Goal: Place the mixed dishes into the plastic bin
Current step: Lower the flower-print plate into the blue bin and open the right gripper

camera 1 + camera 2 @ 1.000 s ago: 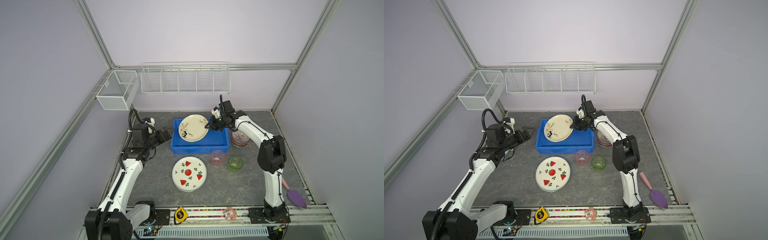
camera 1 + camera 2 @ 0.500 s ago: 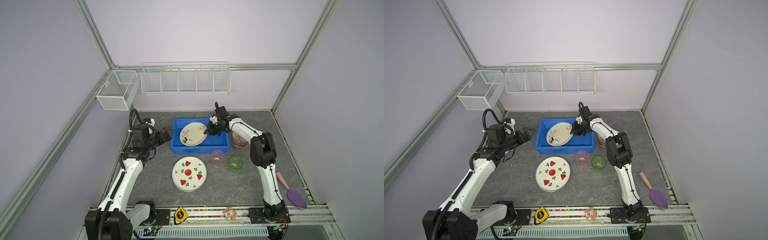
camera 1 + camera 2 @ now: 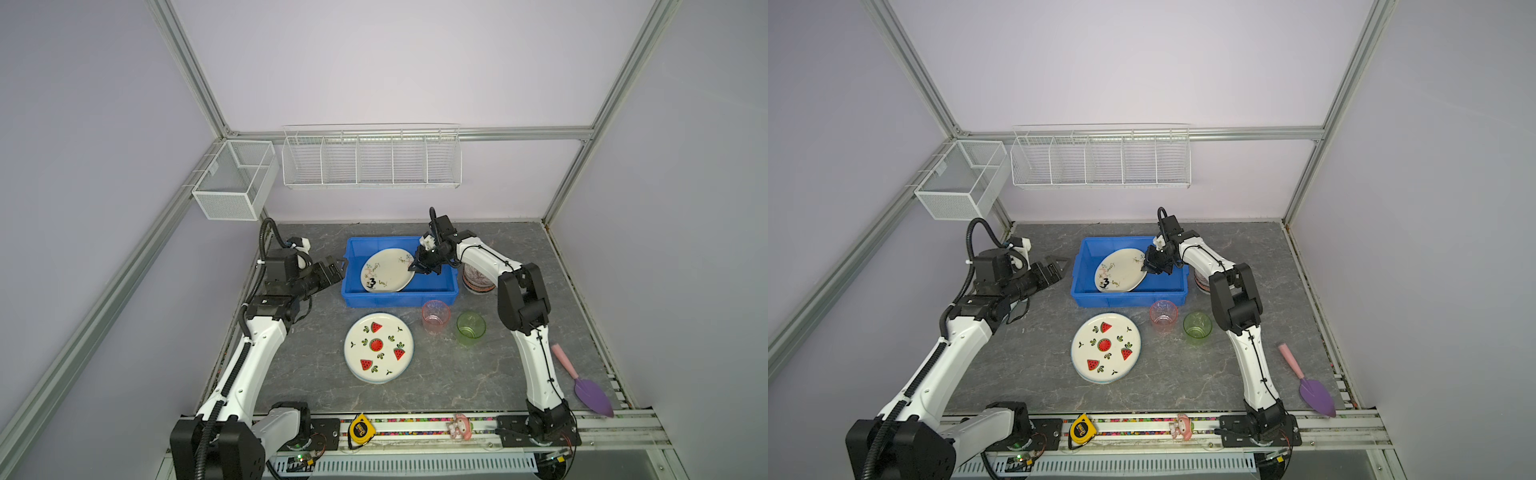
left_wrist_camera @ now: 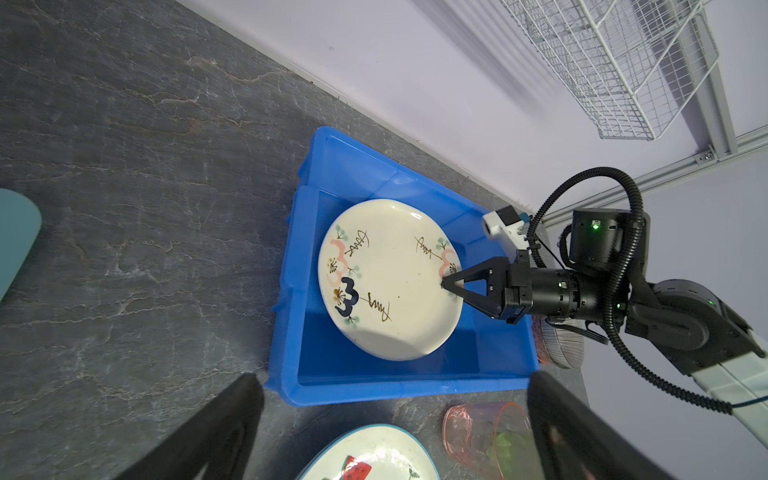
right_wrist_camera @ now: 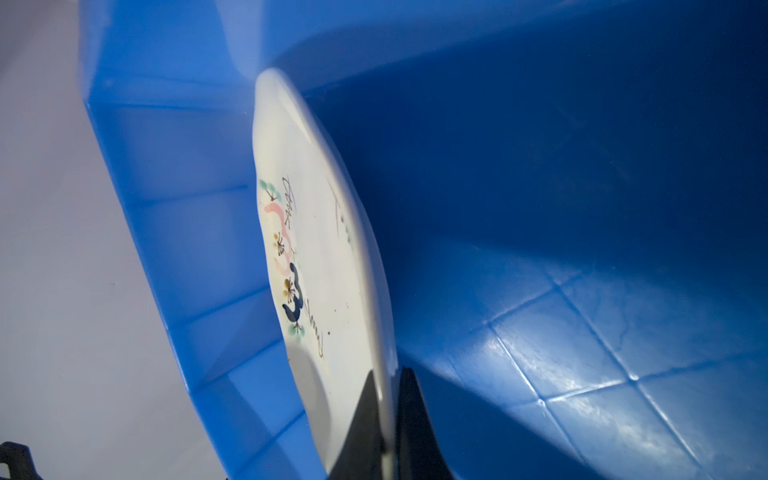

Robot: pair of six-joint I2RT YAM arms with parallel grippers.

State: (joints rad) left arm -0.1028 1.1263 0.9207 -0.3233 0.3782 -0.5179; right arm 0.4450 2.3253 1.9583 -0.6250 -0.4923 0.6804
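My right gripper (image 3: 415, 266) is shut on the rim of the cream floral plate (image 3: 386, 270), which tilts inside the blue plastic bin (image 3: 399, 298). The right wrist view shows both fingertips pinching the plate (image 5: 316, 249) edge at my right gripper (image 5: 386, 382). My left gripper (image 3: 336, 266) stands open and empty just left of the bin. On the table in front of the bin lie the watermelon plate (image 3: 378, 347), a pink cup (image 3: 435, 316) and a green cup (image 3: 470, 328). A stack of patterned bowls (image 3: 476, 280) sits right of the bin, partly behind my right arm.
A purple scoop (image 3: 592, 395) lies at the front right. A teal scoop (image 4: 16, 232) shows at the edge of the left wrist view. White wire baskets (image 3: 370, 160) hang on the back wall. A tape measure (image 3: 360, 430) sits on the front rail.
My right gripper has brought the cream plate down from above the bin into it. The left arm has stayed still.
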